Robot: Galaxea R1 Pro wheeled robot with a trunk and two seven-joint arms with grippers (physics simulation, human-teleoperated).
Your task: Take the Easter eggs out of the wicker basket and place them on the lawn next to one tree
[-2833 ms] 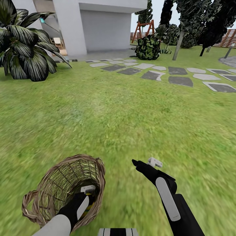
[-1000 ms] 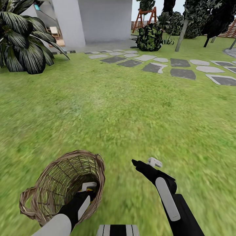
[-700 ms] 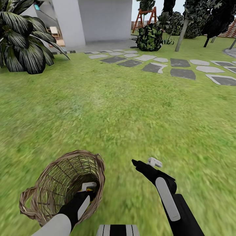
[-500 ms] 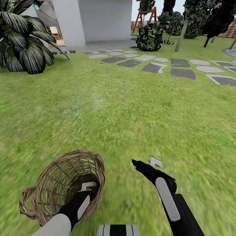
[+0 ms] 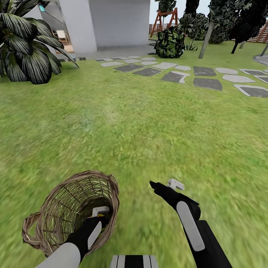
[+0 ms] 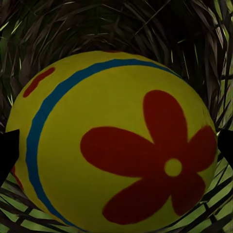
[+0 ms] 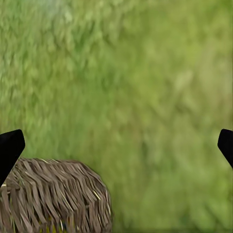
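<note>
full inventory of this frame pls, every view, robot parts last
Easter egg: one seen, yellow with red flower and blue band, inside the basket between the left fingertips.
Basket: one, tan-brown wicker, on the grass at near left.
Lawn: green, all around.
Stepping stones: many, grey, across the far lawn.
Palm: one, dark green, far left.
Shrub: one, dark green, by the house.
Tree: grey trunk, far right.
House: white, at the back.
Swing frame: red-brown, behind the shrub.
Left gripper: black and white, down in the basket.
Right gripper: black, open, over grass.
</note>
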